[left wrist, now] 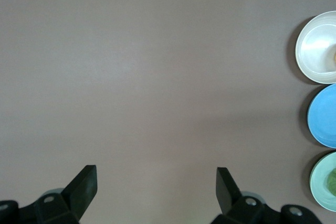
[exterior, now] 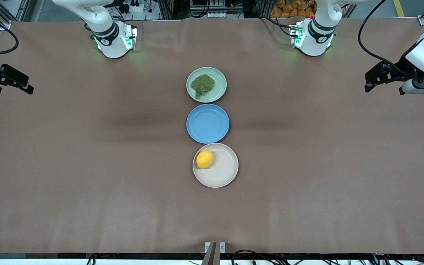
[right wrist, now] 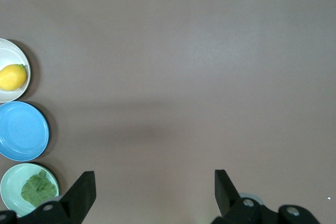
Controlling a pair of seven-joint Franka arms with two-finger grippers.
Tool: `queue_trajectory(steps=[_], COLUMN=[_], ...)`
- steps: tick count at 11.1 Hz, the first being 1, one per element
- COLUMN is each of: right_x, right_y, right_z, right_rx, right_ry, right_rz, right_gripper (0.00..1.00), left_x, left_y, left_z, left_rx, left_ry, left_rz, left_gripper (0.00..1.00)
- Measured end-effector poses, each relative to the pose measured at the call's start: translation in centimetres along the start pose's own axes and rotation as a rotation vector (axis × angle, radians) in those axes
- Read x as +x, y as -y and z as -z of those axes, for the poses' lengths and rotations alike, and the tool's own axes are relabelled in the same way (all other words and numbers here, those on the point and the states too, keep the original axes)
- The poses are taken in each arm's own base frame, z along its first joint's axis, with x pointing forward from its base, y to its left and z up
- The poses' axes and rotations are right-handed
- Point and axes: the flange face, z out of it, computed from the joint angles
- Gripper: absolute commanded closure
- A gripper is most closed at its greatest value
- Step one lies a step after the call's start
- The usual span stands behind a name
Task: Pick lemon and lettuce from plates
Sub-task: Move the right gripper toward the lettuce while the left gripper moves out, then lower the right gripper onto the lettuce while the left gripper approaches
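Beige cream plate point(exterior: 223, 176) nearest the camera, lemon point(exterior: 204, 159) on it; both hands wide and holding nothing.

Three plates line up on the brown bench point(exterior: 87, 165): the cream one, then a bright blue plate point(exterior: 207, 123) just beside it, then the mint green plate point(exterior: 218, 78) farthest from the camera, carrying the dark green lettuce point(exterior: 202, 85). The lemon sits toward the cream plate's rim at the right arm's end, on the side next to the blue plate. The left hand point(exterior: 374, 80) waits over the bench at the left arm's end, well apart from the plates, fingers point(left wrist: 84, 184) spread wide. The right hand point(exterior: 23, 85) waits over the right arm's end, fingers point(right wrist: 83, 190) likewise spread.
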Motion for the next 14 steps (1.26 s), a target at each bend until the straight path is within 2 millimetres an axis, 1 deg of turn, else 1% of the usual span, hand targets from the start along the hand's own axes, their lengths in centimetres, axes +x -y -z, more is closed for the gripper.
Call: queue_trajectory(steps=[2, 4, 5, 6, 7, 8, 11, 12, 13, 14], right_x=[0.0, 0.0, 0.0, 0.1, 0.3, 0.4, -0.2, -0.5, -1.0, -1.7], right_y=[0.1, 0.2, 0.7, 1.5, 2.7, 4.2, 10.1, 11.5, 13.5, 15.9], right_z=[-0.1, -0.8, -1.4, -2.2, -3.2, -4.4, -8.6, -10.1, -12.0, -14.2], right_rx=[0.000, 0.000, 0.000, 0.000, 0.000, -0.001, -0.011, -0.012, -0.013, -0.017], right_ry=[0.002, 0.016, 0.027, 0.035, 0.034, 0.035, 0.057, 0.064, 0.064, 0.066], right_rz=[0.001, 0.004, 0.012, 0.022, 0.012, -0.006, -0.032, -0.027, -0.031, -0.040], right_gripper=[0.00, 0.00, 0.00, 0.00, 0.00, 0.00, 0.00, 0.00, 0.00, 0.00], left_x=[0.1, 0.2, 0.3, 0.6, 1.0, 1.5, 3.3, 3.9, 4.4, 4.7], left_y=[0.0, 0.0, -0.1, -0.1, -0.2, -0.2, -0.4, -0.5, -0.6, -0.8], left_z=[-0.1, -0.1, -0.2, -0.4, -1.1, -2.1, -4.6, -5.3, -5.8, -6.0], left_rx=[0.000, -0.001, -0.002, -0.002, -0.001, -0.001, -0.006, -0.007, -0.009, -0.027], left_ry=[0.002, 0.005, 0.006, 0.012, 0.024, 0.041, 0.082, 0.091, 0.097, 0.100], left_rz=[0.000, 0.000, -0.001, -0.001, -0.002, -0.002, -0.003, -0.004, -0.006, -0.003], left_gripper=[0.00, 0.00, 0.00, 0.00, 0.00, 0.00, 0.00, 0.00, 0.00, 0.00])
